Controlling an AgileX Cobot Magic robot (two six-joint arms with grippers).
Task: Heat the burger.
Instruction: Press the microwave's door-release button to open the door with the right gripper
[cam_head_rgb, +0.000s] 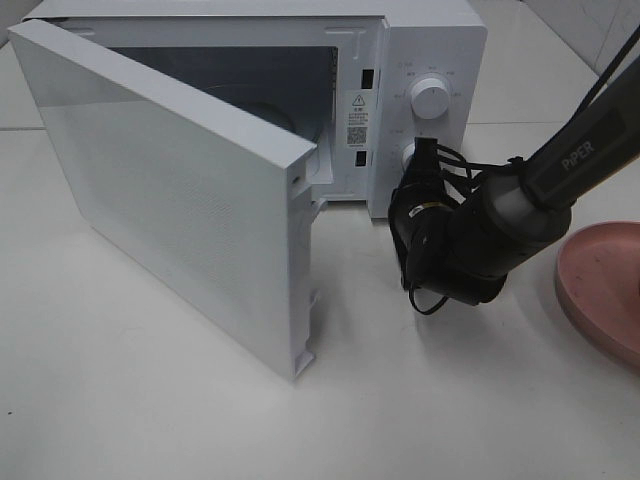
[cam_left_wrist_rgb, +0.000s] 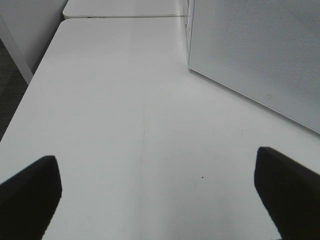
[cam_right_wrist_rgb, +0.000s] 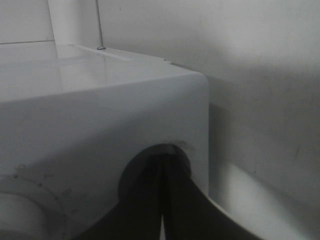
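Seemingly late: pink plate (cam_head_rgb: 600, 290) bare, burger unseen, microwave door (cam_head_rgb: 170, 190) open. At the lower dial (cam_head_rgb: 408, 155), right gripper (cam_right_wrist_rgb: 162, 165) pinched; left gripper (cam_left_wrist_rgb: 157, 162) spread.

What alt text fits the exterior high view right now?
A white microwave stands with its door partly open, and the right gripper is at its lower knob. A pink plate sits at the right edge; no burger is visible.
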